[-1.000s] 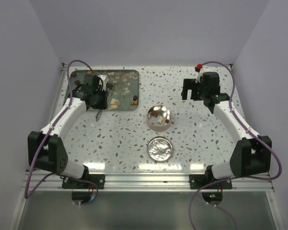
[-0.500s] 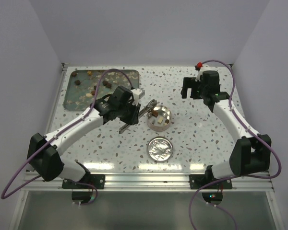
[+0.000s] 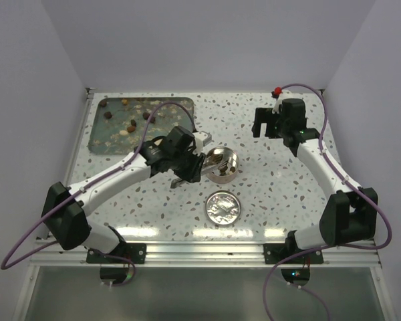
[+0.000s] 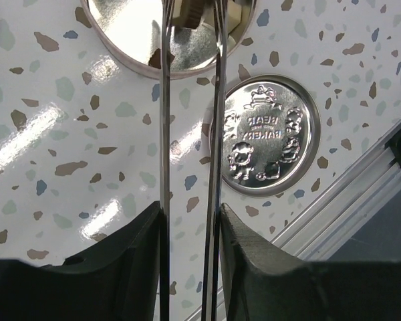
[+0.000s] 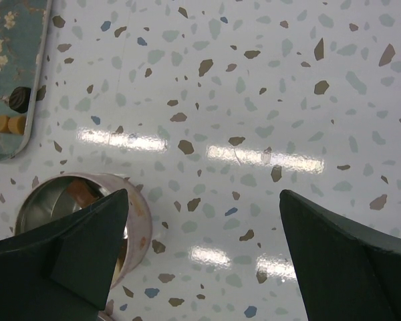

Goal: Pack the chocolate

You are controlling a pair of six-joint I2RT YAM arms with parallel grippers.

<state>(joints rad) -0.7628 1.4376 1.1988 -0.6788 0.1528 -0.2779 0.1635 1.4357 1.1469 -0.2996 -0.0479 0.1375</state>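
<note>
Dark and cream chocolate lumps [image 3: 131, 124] lie on the teal tray [image 3: 167, 107] at the back left. A few more sit inside the round metal tin [image 3: 232, 158] at mid-table. My left gripper [image 3: 190, 167] loosely holds a pair of thin metal tongs [image 4: 166, 134], whose tips reach over the tin [image 4: 130, 47]. A tan chocolate piece [image 4: 190, 10] shows between the tips at the view's top edge. My right gripper [image 3: 262, 124] hangs open at the back right, holding nothing. In its wrist view its wide jaws frame the table, with the tin [image 5: 142, 214] at lower left.
The tin's embossed lid [image 3: 223, 206] lies flat just in front of the tin, to the right of the tongs in the left wrist view. The tray's corner [image 5: 13, 60] holds a dark lump [image 5: 17, 99] and a cream one [image 5: 7, 124]. A red knob [image 3: 277, 91] sits behind the right arm.
My left arm swung from the tray rightward to the tin, carrying the tongs, and its tips now sit over the tin. The right arm has not moved.
</note>
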